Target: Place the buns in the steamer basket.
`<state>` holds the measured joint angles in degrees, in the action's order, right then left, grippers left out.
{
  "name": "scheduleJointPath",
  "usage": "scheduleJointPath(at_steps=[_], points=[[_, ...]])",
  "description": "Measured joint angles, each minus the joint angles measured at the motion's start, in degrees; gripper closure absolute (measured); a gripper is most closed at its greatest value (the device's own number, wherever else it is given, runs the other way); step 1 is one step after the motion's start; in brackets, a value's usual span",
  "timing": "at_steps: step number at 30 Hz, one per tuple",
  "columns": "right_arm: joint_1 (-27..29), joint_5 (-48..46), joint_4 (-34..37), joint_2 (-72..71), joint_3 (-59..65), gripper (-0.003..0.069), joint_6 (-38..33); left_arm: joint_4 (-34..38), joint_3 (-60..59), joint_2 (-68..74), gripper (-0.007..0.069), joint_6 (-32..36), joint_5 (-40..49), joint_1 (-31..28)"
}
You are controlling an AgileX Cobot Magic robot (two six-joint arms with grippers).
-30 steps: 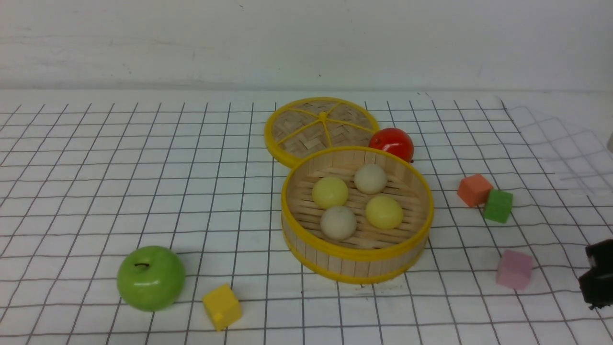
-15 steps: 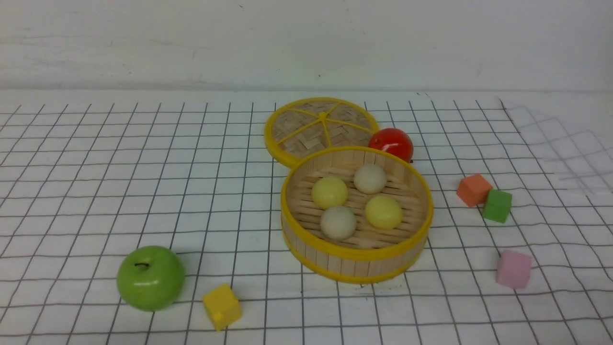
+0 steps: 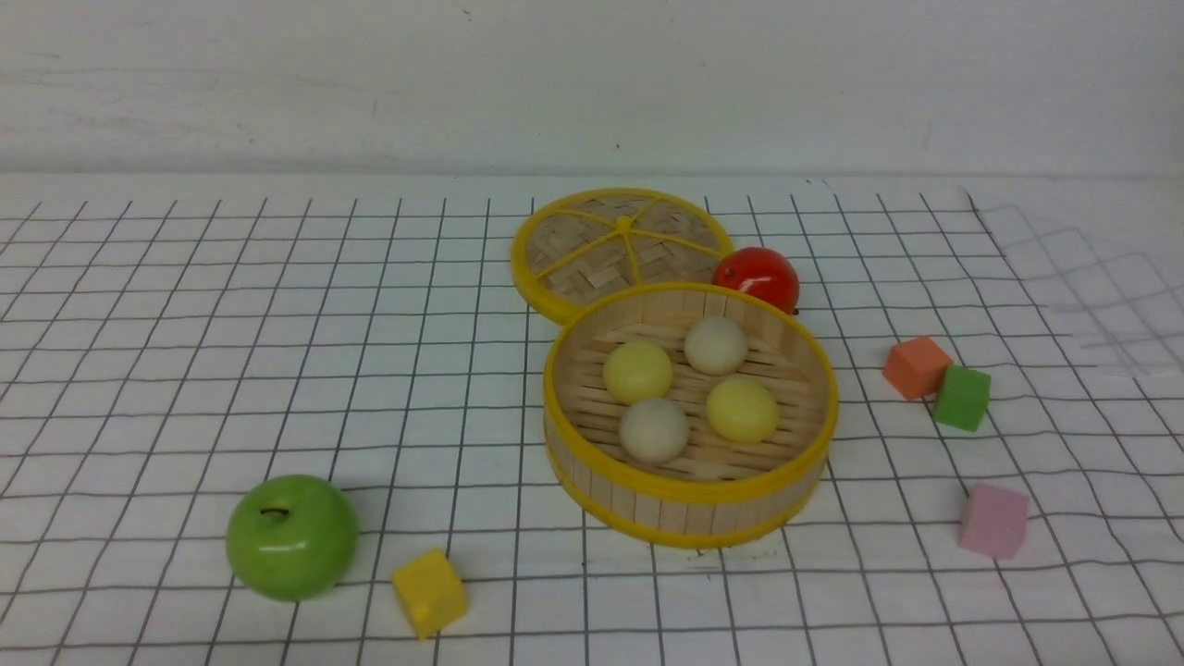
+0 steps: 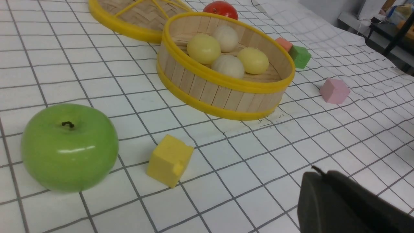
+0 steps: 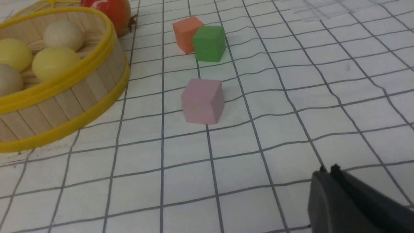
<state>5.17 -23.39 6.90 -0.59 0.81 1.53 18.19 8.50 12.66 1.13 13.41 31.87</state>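
Both tools are clenched and empty, jaws pressed together, each seen only in its own wrist view and out of the front view. Left tool (image 4: 318,171) sits well up over the table (image 3: 185,351); right tool (image 5: 328,170) lower.

All four buns are inside the steamer basket (image 3: 689,499), clustered on its slatted floor: pale yellow bun (image 3: 637,371), off-white bun (image 3: 715,345), second yellow bun (image 3: 742,410), second off-white bun (image 3: 653,430). The off-white bun nearest the front wall touches or nearly touches both yellow ones; can't tell which.

Relative to the left tool: basket is ahead and well apart, yellow cube (image 4: 169,160) is the nearest object, green apple (image 4: 69,147) sits beyond it to one side, clear of the cube.

Relative to the right tool: pink cube (image 5: 202,101) lies ahead, apart from the tip. Green cube (image 5: 209,43) and orange cube (image 5: 186,33) are farther out, touching each other. Basket wall is off to the side of the pink cube, not touching it.

Flat woven lid (image 3: 622,248) lies behind the basket, its edge tucked behind the basket rim. Red tomato (image 3: 757,277) sits beside the lid, right against the basket's back wall.
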Motion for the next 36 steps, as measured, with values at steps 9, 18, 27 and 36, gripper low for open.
scheduleJointPath(at_steps=[9,18,27,36], points=[[0.00,0.05,-0.13,0.00,0.00,0.0678,0.35,0.00,0.00,0.00,0.0610,0.00,0.04,0.00],[0.00,0.05,-0.13,0.00,0.00,0.0676,0.37,0.00,0.00,0.00,0.0603,0.00,0.04,0.00],[0.00,0.05,-0.13,0.00,0.00,0.0669,0.37,-1.93,-1.23,0.00,0.0634,0.00,-5.16,-0.65],[0.00,0.05,-0.13,0.00,0.00,0.0662,0.37,-4.62,-7.15,-10.70,0.0638,-3.03,-7.66,-21.81]])
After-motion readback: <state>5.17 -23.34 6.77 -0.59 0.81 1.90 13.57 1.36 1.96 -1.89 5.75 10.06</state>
